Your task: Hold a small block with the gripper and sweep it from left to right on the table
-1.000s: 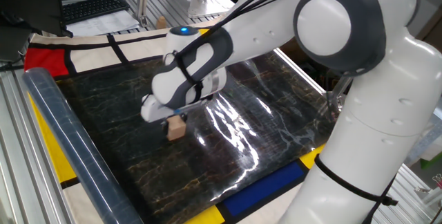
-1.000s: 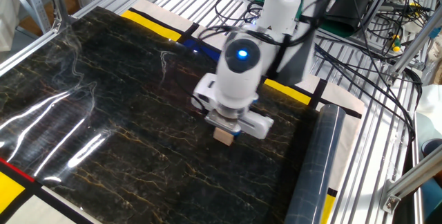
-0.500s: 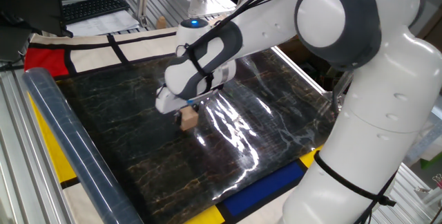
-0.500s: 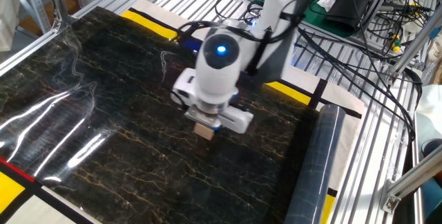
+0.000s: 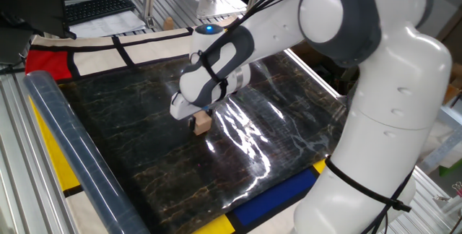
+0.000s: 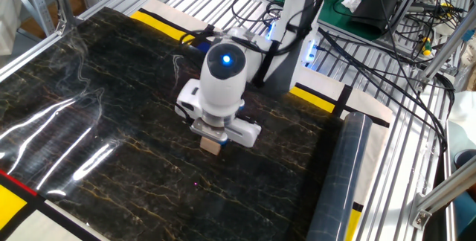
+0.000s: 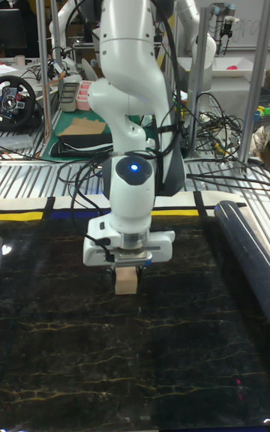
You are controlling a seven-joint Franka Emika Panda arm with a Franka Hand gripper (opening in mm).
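Since the earlier frames, pincer [image 5: 199, 116] and small wooden block [image 5: 202, 123] have travelled together across the desk [image 5: 274, 154], away from the rolled dark sheet [image 5: 65, 147] at its edge.

One fixed view: you see the block directly under the wrist, gripped at its upper part, with its lower part showing below the housing. Whether its underside touches the glossy marble-patterned surface or rides just above it cannot be told.

Other fixed view: the block [image 6: 212, 145] sits near the middle of the desk [image 6: 89, 122], well apart from the roll [image 6: 338, 181]. The pincer [image 6: 213, 135] is clamped on it from above; the fingers themselves are mostly hidden by the housing.

Tall fixed view: the block [image 7: 126, 279] hangs upright beneath the pincer [image 7: 126, 267].

Handling: treat the cube as light, rigid and not fragile. Its plain wooden faces probably give fair friction, but the grip area is small. Hold two opposite flat faces, centred. If the block drags, expect it to twist in the grip.
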